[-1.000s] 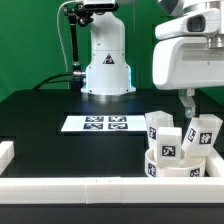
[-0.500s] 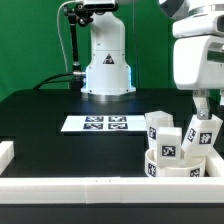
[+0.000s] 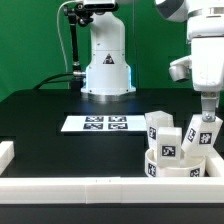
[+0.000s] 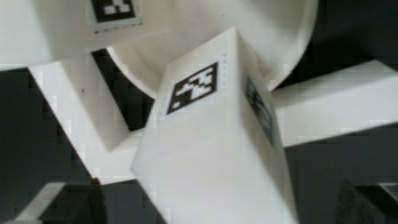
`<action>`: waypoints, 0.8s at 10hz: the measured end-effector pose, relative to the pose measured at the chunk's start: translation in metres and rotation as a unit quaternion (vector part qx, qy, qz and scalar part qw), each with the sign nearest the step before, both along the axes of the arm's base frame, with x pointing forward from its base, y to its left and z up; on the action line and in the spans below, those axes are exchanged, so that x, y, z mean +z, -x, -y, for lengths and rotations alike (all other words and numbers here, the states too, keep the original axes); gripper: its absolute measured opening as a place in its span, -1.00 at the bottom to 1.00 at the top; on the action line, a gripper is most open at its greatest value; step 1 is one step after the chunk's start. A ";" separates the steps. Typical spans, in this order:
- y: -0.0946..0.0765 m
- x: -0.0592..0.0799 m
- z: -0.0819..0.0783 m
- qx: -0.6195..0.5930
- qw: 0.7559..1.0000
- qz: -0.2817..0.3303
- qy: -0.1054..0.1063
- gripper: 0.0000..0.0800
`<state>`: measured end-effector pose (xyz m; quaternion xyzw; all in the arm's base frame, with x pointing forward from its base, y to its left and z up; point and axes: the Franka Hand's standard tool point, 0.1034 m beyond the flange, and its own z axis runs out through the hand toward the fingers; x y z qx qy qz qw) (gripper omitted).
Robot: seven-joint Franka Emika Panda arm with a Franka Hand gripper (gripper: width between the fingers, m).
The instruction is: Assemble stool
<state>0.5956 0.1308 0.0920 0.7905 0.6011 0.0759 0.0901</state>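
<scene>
Setting: black matte tabletop before a green backdrop, with the arm's white base at the far side.
Gripper: the two-finger gripper hangs directly over the right-hand white blocky plastic leg, at its top; the fingers are apart, not yet pinched on it, though the wrist view is filled by a leg's tagged face and shows no fingertip clearly.
Task parts: three tagged legs stand leaning, close together, on the round shallow rimmed white plastic disc at the near right of the exterior view, just behind the long white border rail.
Other: the flat white marker board lies well apart, toward the far left of the cluster.
Doing the step well: judged as a grasp on the right-hand leg; centre the fingers across its flat sides, close squarely, and lift straight up so the neighbouring legs are not tipped.
Hard to see: the fingertips, the disc's floor, and the contact between legs are hidden.
</scene>
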 end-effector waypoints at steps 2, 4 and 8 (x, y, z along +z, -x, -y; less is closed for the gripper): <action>-0.002 0.000 0.007 0.054 0.998 -0.002 0.019 0.62; -0.002 -0.001 0.011 0.092 0.995 -0.004 0.034 0.62; -0.001 -0.004 0.013 0.094 0.995 -0.009 0.038 -0.06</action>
